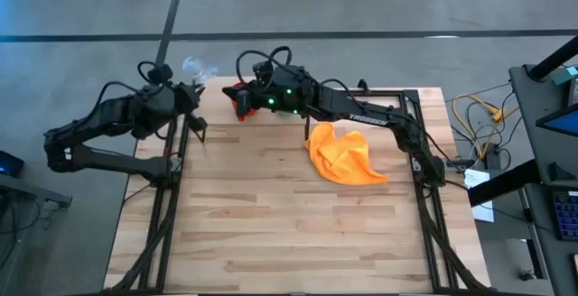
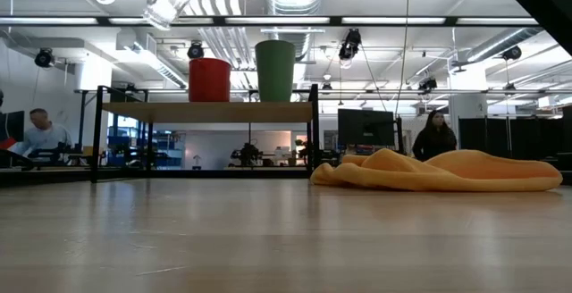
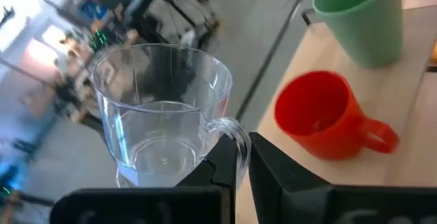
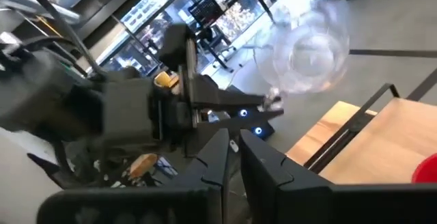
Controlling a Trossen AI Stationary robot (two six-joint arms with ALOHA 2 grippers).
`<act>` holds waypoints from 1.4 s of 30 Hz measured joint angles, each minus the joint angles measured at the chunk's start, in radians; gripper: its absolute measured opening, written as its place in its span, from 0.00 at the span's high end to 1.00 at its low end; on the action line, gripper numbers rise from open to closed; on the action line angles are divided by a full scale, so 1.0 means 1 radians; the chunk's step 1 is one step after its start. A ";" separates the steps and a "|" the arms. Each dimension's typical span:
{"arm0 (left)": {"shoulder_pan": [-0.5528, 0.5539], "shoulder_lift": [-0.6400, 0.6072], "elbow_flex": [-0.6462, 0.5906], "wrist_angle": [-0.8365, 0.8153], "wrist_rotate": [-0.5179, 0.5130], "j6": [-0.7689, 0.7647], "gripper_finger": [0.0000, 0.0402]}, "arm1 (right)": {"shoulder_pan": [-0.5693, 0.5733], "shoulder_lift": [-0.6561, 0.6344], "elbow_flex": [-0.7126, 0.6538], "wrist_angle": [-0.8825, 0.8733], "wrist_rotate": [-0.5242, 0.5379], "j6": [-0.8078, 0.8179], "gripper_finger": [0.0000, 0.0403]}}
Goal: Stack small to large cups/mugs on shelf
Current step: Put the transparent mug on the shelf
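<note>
Two dark jointed arms trail looped black cables; one shows green lights.

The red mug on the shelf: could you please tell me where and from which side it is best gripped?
Probably by its handle. The red mug stands upright on the shelf, and in the left wrist view its handle sticks out sideways, away from the clear cup. The green cup stands close beside it, so come from the handle side or from above the rim.

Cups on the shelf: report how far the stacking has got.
Done: the red mug and green cup stand side by side on the shelf. In hand: the left gripper holds the clear cup by its handle, in the air. Left: none is nested yet. The right gripper hangs shut above the shelf.
</note>
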 joint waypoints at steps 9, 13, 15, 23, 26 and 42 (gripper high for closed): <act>0.000 -0.038 -0.006 -0.053 0.033 -0.219 0.99 | 0.070 -0.003 0.000 0.001 -0.004 -0.003 0.93; 0.000 -0.058 -0.021 -0.052 0.050 -0.342 0.99 | 0.103 -0.011 0.000 0.003 -0.001 -0.026 0.93; 0.000 -0.068 -0.039 -0.052 0.058 -0.408 0.99 | 0.119 -0.014 0.000 0.003 -0.001 -0.031 0.93; 0.000 -0.134 -0.134 -0.044 0.076 -0.460 0.99 | 0.170 -0.038 0.000 0.002 -0.001 -0.077 0.93; -0.001 -0.169 -0.175 -0.033 0.077 -0.505 0.99 | 0.191 -0.053 0.000 0.002 -0.001 -0.108 0.93; -0.001 -0.421 -0.427 0.261 0.210 -0.556 0.99 | 0.241 -0.084 0.000 -0.065 0.003 -0.204 0.93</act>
